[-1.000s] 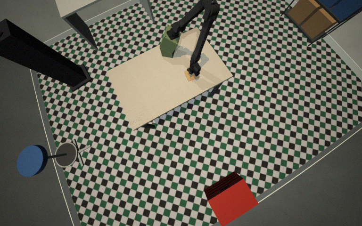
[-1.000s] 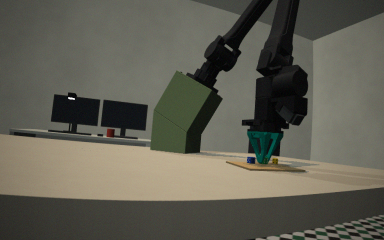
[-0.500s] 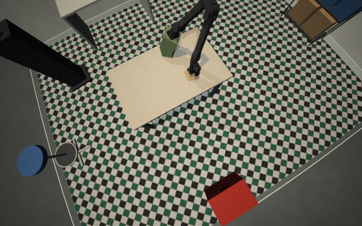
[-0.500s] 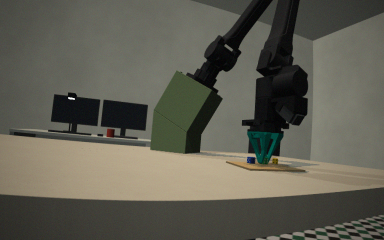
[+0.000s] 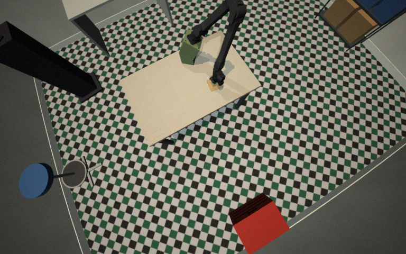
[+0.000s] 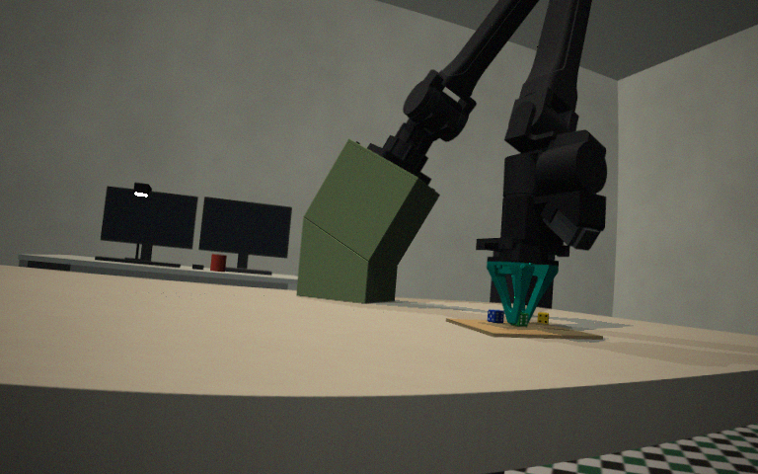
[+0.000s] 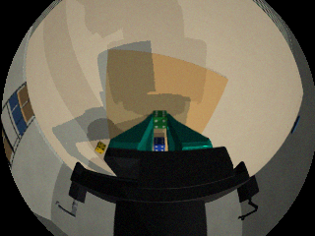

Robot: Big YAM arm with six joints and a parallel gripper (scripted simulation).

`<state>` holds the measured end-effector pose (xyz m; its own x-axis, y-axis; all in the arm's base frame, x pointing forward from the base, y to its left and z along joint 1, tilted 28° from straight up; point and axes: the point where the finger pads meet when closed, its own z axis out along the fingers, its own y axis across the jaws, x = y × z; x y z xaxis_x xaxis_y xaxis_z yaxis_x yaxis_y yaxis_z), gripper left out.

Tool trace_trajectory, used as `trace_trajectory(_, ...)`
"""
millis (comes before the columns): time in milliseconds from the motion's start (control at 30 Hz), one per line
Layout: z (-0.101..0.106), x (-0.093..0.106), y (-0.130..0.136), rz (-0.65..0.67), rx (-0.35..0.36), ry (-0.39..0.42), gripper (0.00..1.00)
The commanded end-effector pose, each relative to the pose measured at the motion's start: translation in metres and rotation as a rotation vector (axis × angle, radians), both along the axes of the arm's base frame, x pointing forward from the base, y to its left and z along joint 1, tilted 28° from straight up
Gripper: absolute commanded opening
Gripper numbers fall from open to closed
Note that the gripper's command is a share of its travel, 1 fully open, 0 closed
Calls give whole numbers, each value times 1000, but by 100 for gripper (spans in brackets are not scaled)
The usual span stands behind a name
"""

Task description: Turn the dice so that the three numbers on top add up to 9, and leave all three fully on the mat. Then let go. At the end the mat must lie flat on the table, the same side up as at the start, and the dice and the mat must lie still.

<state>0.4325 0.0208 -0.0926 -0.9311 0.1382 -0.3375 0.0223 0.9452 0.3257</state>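
Gripping a small green cube die (image 6: 523, 319) (image 7: 159, 121), the black gripper with teal fingers (image 5: 217, 83) (image 6: 518, 319) points down over a flat orange-tan mat (image 5: 212, 87) (image 6: 475, 326) (image 7: 212, 88).

Your surface is a pale beige, smooth rectangular table (image 5: 167, 98) (image 6: 223, 346) (image 7: 256, 108), with dark shadows falling across part of its top. On it you have a thin, flat, orange-tan four-sided mat (image 5: 212, 87) (image 6: 502, 331) (image 7: 212, 88), near one end of the table, and a green angular block-shaped pedestal (image 5: 187, 54) (image 6: 341, 240) standing by a long edge, apart from the mat. You cannot tell whether the small yellow die (image 6: 543, 318) (image 7: 100, 147) sits on the mat or the bare surface beside it.
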Motion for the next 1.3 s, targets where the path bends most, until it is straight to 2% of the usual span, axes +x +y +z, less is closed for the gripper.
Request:
trace_trajectory(0, 3, 9, 0, -12, 2, -18, 11)
trace_trajectory(1100, 3, 9, 0, -12, 2, -18, 11)
trace_trajectory(1133, 3, 9, 0, -12, 2, -18, 14)
trace_trajectory(1267, 3, 9, 0, -12, 2, -18, 14)
